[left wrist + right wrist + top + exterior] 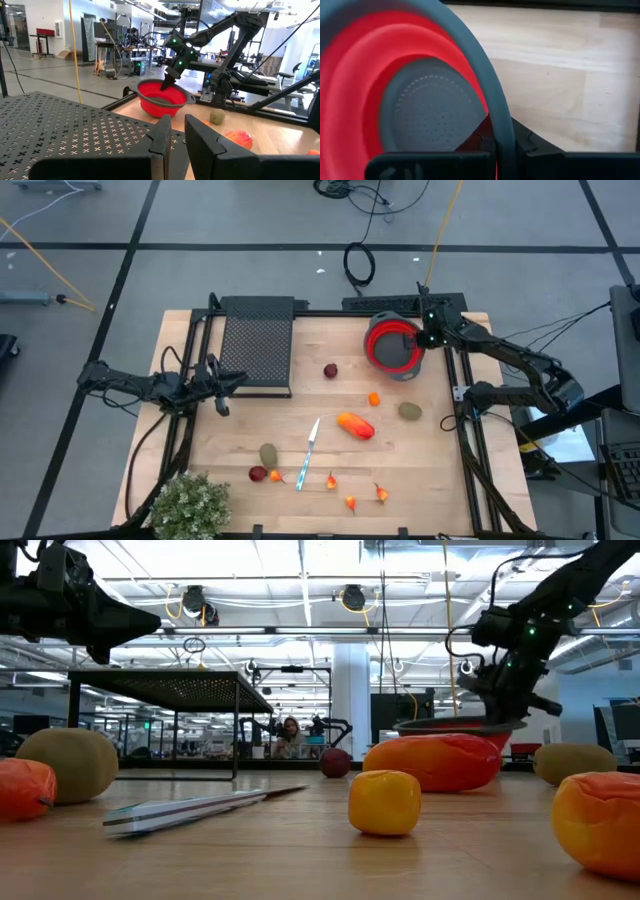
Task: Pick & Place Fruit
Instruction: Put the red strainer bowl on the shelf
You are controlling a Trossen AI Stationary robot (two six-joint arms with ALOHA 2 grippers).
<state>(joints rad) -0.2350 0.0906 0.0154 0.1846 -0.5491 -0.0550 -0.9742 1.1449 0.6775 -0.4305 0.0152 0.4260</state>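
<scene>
A red bowl with a grey rim [392,345] stands at the table's far right. My right gripper [427,338] is shut on its rim; it also shows in the low view [505,705]. Fruits lie on the wood: an elongated orange-red one [356,425], a dark-red ball [330,370], a small orange ball [374,398], olive ovals [410,411] [268,454], a dark-red ball [258,473] and tiny red-orange bits [350,501]. My left gripper [222,388] is empty, its fingers a narrow gap apart [177,132], at the near left corner of a black mesh rack. My right gripper holds the bowl by its grey rim [492,115], on the side toward the table's right edge. One finger is inside the bowl and one outside. The fingers come from above, slanting down [167,82]. The bowl sits tilted; whether its base is off the table I cannot tell.
A black mesh rack [257,345] stands at the far left centre. A knife [309,452] lies among the fruit. A bushy grey-green plant [190,505] stands at the near left corner. A person sits far off in the room [291,738].
</scene>
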